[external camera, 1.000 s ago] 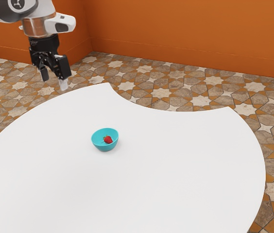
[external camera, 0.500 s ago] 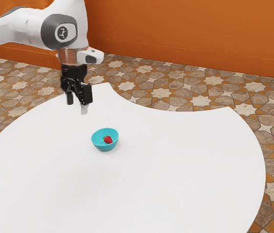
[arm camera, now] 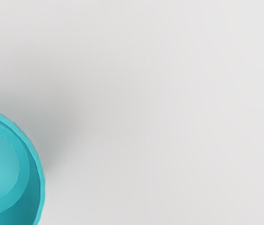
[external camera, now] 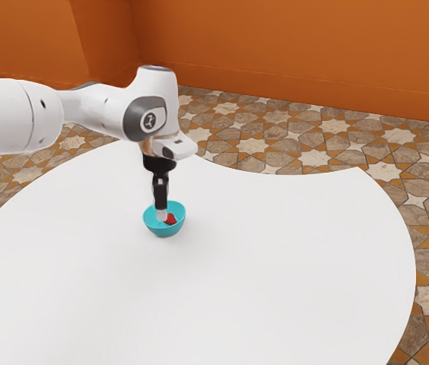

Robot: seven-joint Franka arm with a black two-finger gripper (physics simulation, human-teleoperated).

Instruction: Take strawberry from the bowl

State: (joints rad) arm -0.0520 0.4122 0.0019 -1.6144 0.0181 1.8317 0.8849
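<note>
in the exterior view, you have a smooth white bench (external camera: 275, 266) with a broad rounded edge and an inward-curving cut on its far side, ending in a pointed corner. past it lies a floor (external camera: 252, 144) of brown and cream star-patterned tiles, and behind that an orange wall (external camera: 298, 46). your arm (external camera: 100, 106) reaches in from the exterior view's left, and the hand (external camera: 162, 216) points down with its tip inside the turquoise bowl (external camera: 164, 230). the strawberry (external camera: 171, 219) sits in the bowl, just beside the tip; you cannot tell whether they touch, nor whether the hand is spread or pressed together. the bowl stands well in from the bench's edges, with white surface stretching widest toward the exterior view's right.

in the wrist view, you see part of the bowl's curved rim and inside, with a soft grey shadow (arm camera: 59, 126) on the bench beside it.
</note>
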